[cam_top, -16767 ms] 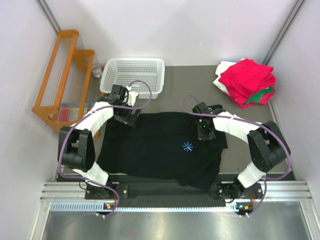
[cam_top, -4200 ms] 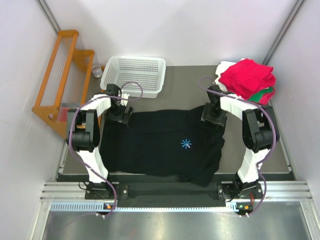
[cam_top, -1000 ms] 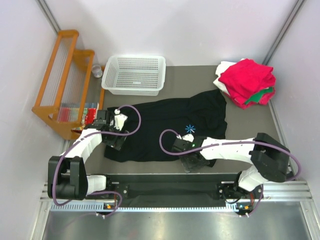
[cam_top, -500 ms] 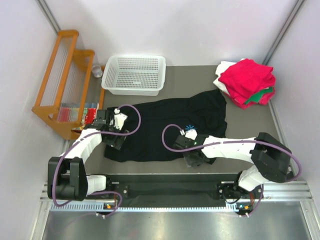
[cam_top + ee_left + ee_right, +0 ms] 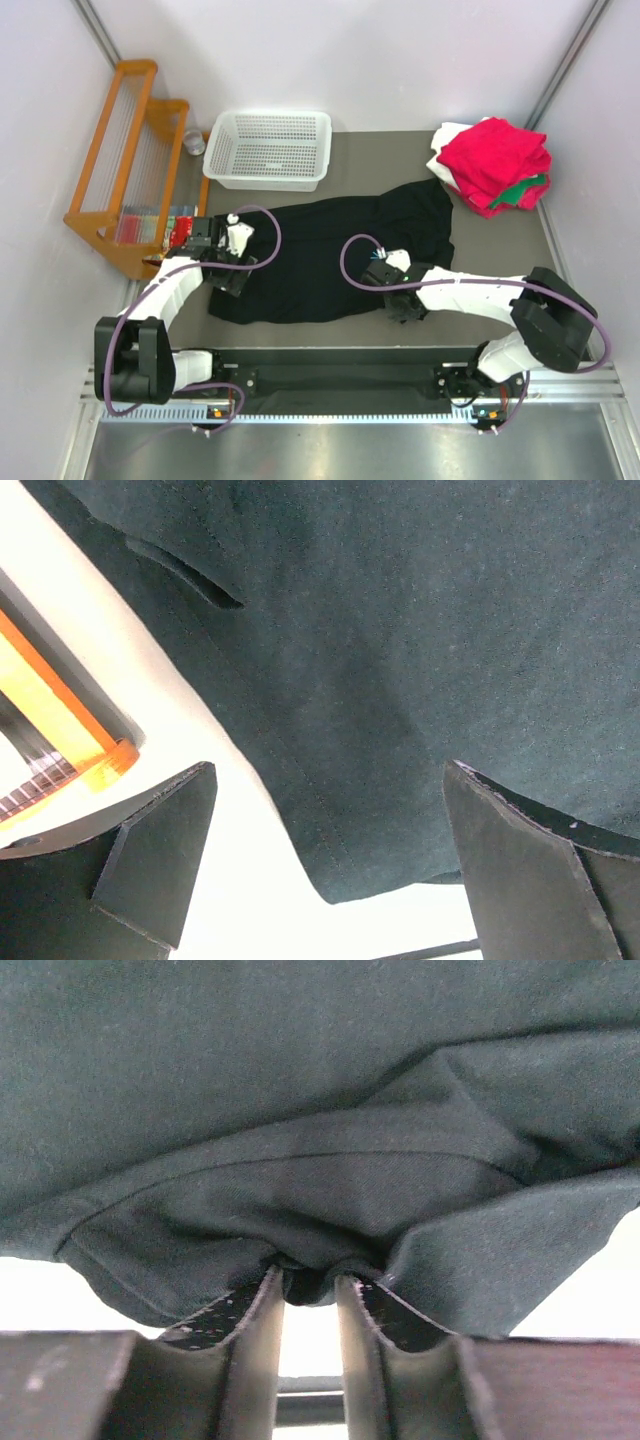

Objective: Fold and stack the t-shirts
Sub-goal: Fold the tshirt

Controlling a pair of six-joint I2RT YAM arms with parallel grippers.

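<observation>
The black t-shirt (image 5: 330, 250) lies folded over across the grey table (image 5: 380, 165). My right gripper (image 5: 403, 303) is at its near right edge. In the right wrist view the fingers (image 5: 255, 1310) stand close together, with a bunched fold of the black t-shirt (image 5: 300, 1080) between their tips, and the right gripper (image 5: 308, 1285) is still closing on it. My left gripper (image 5: 227, 278) hovers over the shirt's left near corner. It stands wide open (image 5: 330, 780), and the black t-shirt's hem corner (image 5: 400, 630) lies flat below it. Folded red (image 5: 495, 155), green (image 5: 530, 190) and white (image 5: 445, 165) t-shirts are stacked at the back right.
A white perforated basket (image 5: 268, 150) stands at the back of the table. An orange wooden rack (image 5: 120, 160) stands off the left edge, close to my left arm. A metal rail (image 5: 350, 385) runs along the near edge by the arm bases.
My right gripper has moved to the shirt's near edge and its jaws are still closing on a fold of black cloth. The left arm has moved toward the near edge and down; the stack has not moved.
</observation>
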